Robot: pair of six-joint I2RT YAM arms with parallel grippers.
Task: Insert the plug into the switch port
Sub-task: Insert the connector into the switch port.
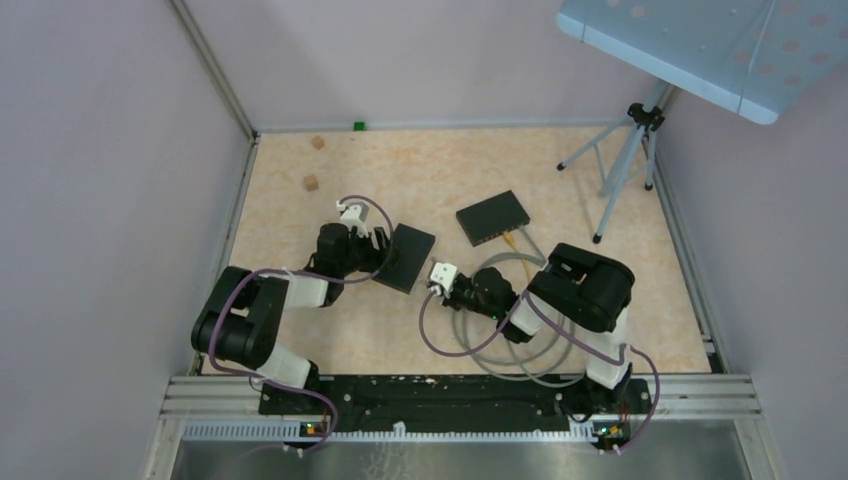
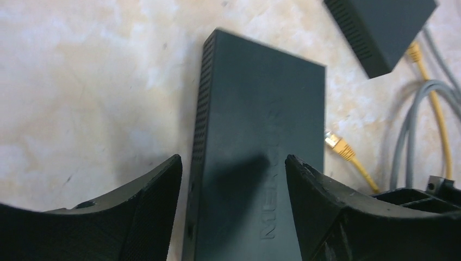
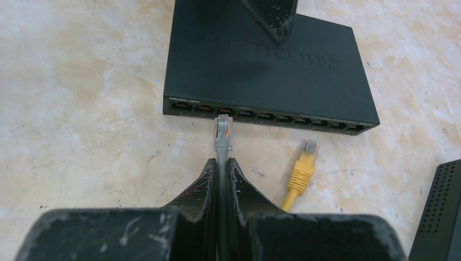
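Now right gripper [image 3: 222,163] pinches grey plug [image 3: 223,130], tip near switch ports [image 3: 282,117].

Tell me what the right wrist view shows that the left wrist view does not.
Only the right wrist: the port row and the clear plug, held in the shut right fingers just before a port. Only the left wrist: both left fingers, open, over the switch, and its vented side. Both: the switch, the loose yellow plug, the second switch.

Plug [image 3: 223,132] just in front of the switch [image 3: 261,70]
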